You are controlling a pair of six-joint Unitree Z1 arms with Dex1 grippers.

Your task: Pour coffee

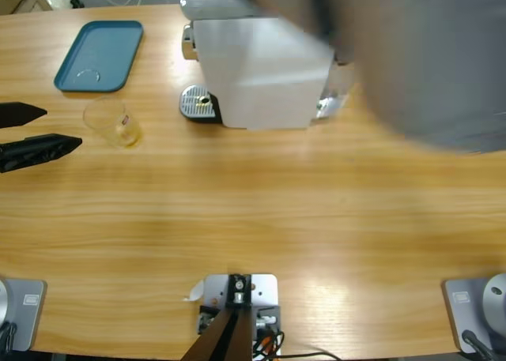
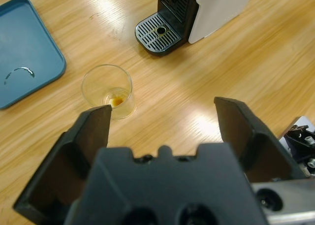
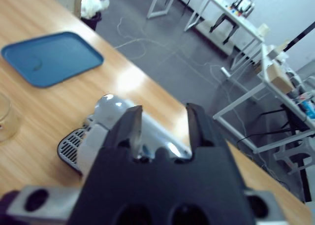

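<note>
My left gripper (image 2: 162, 124) open near table's left edge beside tumbler (image 1: 115, 122) of coffee (image 2: 117, 101), my right gripper (image 3: 163, 126) open, empty, over coffee machine (image 1: 257, 73), tray (image 1: 99, 54) far-left corner.

A blurred grey arm (image 1: 427, 61) filled the high view's upper right, hiding the machine's (image 1: 261, 77) back and the surface (image 1: 277, 219) behind it. The left pincer (image 1: 39, 132) was cut by the left edge there. In the right wrist view the right pincer (image 3: 162, 121) covered most of the machine, and the tumbler (image 3: 6, 119) was cut by the left edge. In the left wrist view the tray (image 2: 24, 48) ran off the left edge, and the tumbler's mark was too small to read.
</note>
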